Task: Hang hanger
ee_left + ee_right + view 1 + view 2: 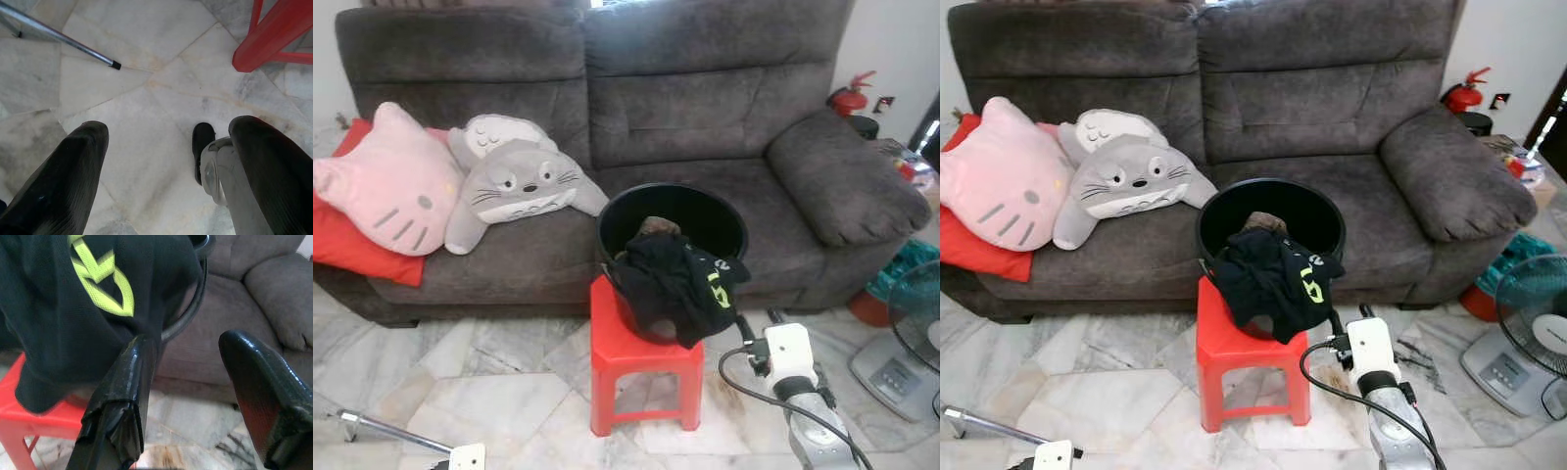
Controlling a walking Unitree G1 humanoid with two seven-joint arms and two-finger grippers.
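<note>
A black garment (680, 284) with lime-green print hangs over the front rim of a black bucket (710, 211). The bucket stands on a red plastic stool (631, 357) in front of the sofa. My right gripper (757, 323) is raised just right of the stool, level with the garment's lower edge. In the right wrist view this gripper (188, 340) is open, one finger (132, 382) close against the garment (63, 318), with nothing between the two. My left gripper (171, 127) hangs low over the marble floor, open and empty.
A grey sofa (705, 108) carries a pink cat cushion (386, 186), a grey plush (519, 186) and a red cushion (352, 250). A metal rod (386, 431) lies low at the left. A standing fan (915, 333) is at the right, a fire extinguisher (850, 98) behind the armrest.
</note>
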